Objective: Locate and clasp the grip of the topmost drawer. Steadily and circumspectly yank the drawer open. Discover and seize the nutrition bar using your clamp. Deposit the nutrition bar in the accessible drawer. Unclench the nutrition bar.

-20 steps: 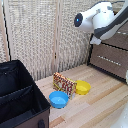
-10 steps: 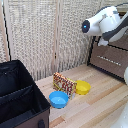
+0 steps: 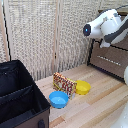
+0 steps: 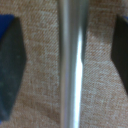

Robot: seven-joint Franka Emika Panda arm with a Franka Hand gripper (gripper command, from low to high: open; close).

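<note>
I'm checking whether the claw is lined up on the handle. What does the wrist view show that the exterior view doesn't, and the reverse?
Only the wrist view shows the silver bar handle running between the two dark fingers of the open claw, against a grey-brown drawer front. Only the exterior view shows the patterned red-yellow nutrition bar, yellow bowl, blue bowl, black bin and white arm. Both show the dark brown cabinet.

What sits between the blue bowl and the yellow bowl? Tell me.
In the exterior view, the nutrition bar stands between the blue bowl and the yellow bowl, leaning upright on the wooden table.
</note>
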